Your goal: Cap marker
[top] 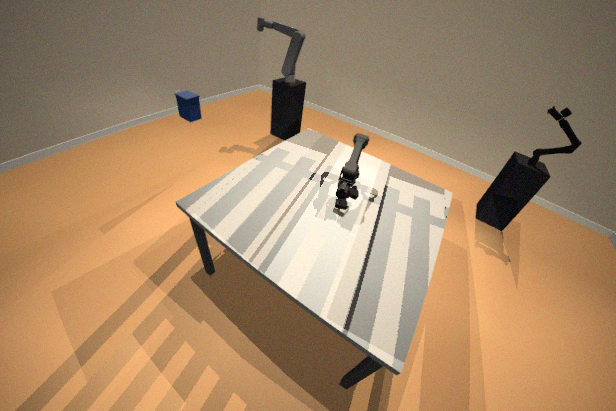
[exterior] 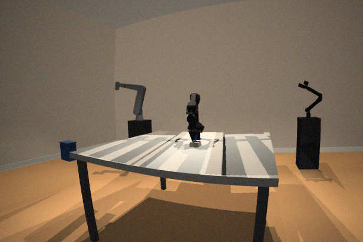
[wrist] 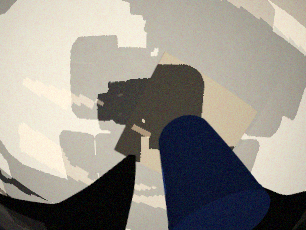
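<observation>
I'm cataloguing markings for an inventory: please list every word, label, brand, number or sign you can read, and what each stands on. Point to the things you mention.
There are none to read: no legible text shows on the blue cap (wrist: 212, 175), the holder block (top: 341, 210) (exterior: 195, 144) (wrist: 227, 107) or the table (top: 300, 269) (exterior: 177, 173).

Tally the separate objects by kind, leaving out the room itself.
Jointed robot arms: 3 (grey one, dark one on the table, black one at right)
Black box-shaped pedestals: 2 (under grey arm, under right-hand arm)
Striped-looking, dark-legged table: 1
Blue box on floor: 1
Beige block: 1
Blue round-ended tapered piece: 1
Total: 9
</observation>
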Action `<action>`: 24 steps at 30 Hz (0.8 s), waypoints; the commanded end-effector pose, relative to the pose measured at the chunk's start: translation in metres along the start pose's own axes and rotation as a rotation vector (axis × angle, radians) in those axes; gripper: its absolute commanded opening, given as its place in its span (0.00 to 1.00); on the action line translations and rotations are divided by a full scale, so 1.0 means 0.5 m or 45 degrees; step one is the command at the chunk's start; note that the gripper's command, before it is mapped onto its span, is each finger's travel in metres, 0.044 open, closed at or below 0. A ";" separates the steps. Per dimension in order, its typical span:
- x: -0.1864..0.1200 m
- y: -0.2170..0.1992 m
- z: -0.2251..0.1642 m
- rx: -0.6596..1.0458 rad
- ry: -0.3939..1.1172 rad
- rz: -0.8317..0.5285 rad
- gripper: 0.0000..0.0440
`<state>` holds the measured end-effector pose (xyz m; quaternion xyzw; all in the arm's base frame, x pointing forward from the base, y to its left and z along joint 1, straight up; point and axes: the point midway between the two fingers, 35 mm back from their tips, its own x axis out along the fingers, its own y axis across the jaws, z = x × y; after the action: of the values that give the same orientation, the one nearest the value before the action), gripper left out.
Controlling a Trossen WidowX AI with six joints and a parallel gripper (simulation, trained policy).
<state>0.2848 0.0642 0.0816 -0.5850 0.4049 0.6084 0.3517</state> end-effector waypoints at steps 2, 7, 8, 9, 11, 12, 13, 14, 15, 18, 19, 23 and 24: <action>0.001 0.026 0.019 -0.039 -0.050 0.039 0.55; -0.003 0.029 0.025 -0.055 -0.065 0.019 0.82; -0.004 0.028 0.026 -0.057 -0.067 0.012 0.88; -0.005 0.027 0.027 -0.060 -0.069 0.004 0.94; -0.009 0.027 0.028 -0.070 -0.067 -0.016 1.00; -0.012 0.026 0.028 -0.073 -0.066 -0.028 1.00; -0.017 0.024 0.029 -0.077 -0.065 -0.041 1.00; -0.021 0.023 0.029 -0.081 -0.063 -0.055 1.00; -0.026 0.021 0.030 -0.084 -0.062 -0.068 1.00; -0.042 0.018 0.031 -0.094 -0.058 -0.104 1.00; -0.050 0.017 0.031 -0.097 -0.057 -0.116 1.00; -0.085 0.013 0.031 -0.115 -0.050 -0.162 1.00; -0.092 0.013 0.031 -0.121 -0.048 -0.171 1.00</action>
<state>0.2732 0.0756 0.1129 -0.6049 0.3444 0.6174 0.3665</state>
